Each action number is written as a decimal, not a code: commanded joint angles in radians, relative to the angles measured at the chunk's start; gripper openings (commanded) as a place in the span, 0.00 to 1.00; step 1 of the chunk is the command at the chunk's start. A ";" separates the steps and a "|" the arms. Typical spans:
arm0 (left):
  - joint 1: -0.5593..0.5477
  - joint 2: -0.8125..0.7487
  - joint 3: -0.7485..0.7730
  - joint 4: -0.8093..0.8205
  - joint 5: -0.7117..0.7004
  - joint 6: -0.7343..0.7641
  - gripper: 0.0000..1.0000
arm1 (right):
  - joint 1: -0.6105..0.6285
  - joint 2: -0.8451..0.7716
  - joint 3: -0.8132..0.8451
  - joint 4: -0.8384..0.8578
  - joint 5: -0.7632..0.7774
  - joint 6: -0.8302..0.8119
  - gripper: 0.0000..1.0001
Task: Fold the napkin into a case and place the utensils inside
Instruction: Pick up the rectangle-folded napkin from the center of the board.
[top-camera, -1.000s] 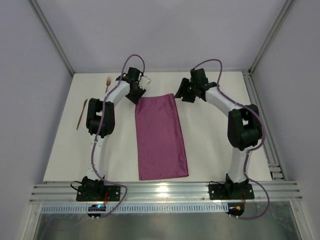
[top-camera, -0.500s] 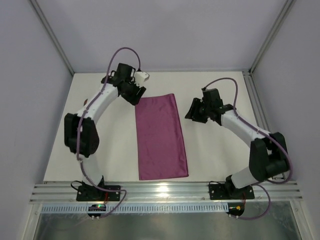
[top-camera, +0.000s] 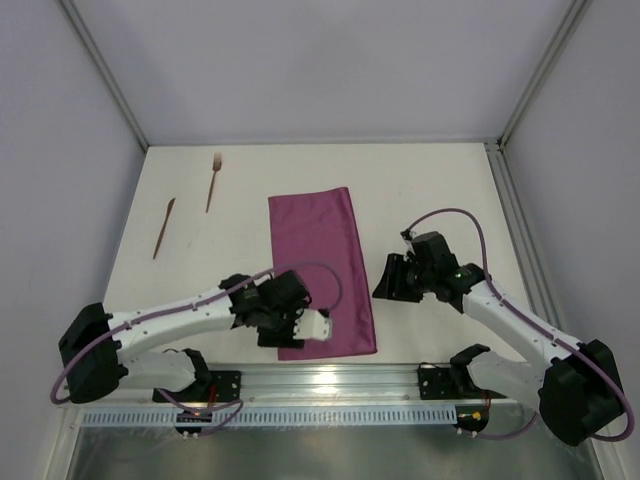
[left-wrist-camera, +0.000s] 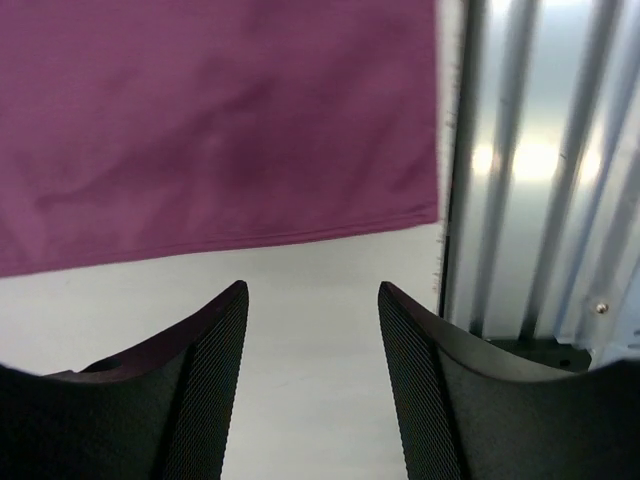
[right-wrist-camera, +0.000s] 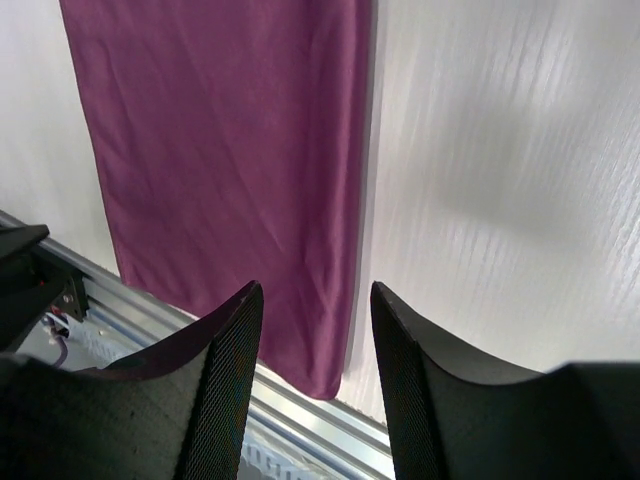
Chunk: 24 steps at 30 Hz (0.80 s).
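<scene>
Two pairs of fingers, both spread, with nothing between them. The left gripper's (left-wrist-camera: 312, 290) ribbed black pads (left-wrist-camera: 205, 370) frame a strip of bare white table (left-wrist-camera: 300, 400). The napkin's (left-wrist-camera: 220, 130) edge runs across just beyond the tips, and its corner ends beside the ridged metal rail (left-wrist-camera: 540, 150). Whether the tips touch the table cannot be told. The right gripper's (right-wrist-camera: 315, 290) fingers (right-wrist-camera: 225, 370) stand about as far apart. Past them, the napkin's long right edge runs down the wrist view, cloth on one side and table on the other. No cloth is pinched in either hand.

From above, the left gripper sits low at the napkin's near left corner, its arm stretched almost flat along the table's front edge. The right gripper hangs just beside the near half of the napkin's right edge, with its arm bent back toward the near right corner.

The napkin lies flat in the middle of the table as a long, narrow rectangle, its near short edge at the rail. Well apart from it, at the far left, lie the fork (top-camera: 212, 180) and, nearer the left edge, the knife (top-camera: 163, 228), both on bare table.
</scene>
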 joint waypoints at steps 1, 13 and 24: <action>-0.148 -0.121 -0.091 0.023 -0.051 0.101 0.58 | 0.002 -0.047 -0.048 -0.037 -0.056 0.027 0.51; -0.285 -0.216 -0.325 0.266 0.011 0.279 0.54 | 0.005 -0.051 -0.112 -0.028 -0.029 0.063 0.48; -0.283 -0.146 -0.371 0.272 0.021 0.379 0.43 | 0.004 -0.024 -0.121 -0.009 -0.026 0.040 0.48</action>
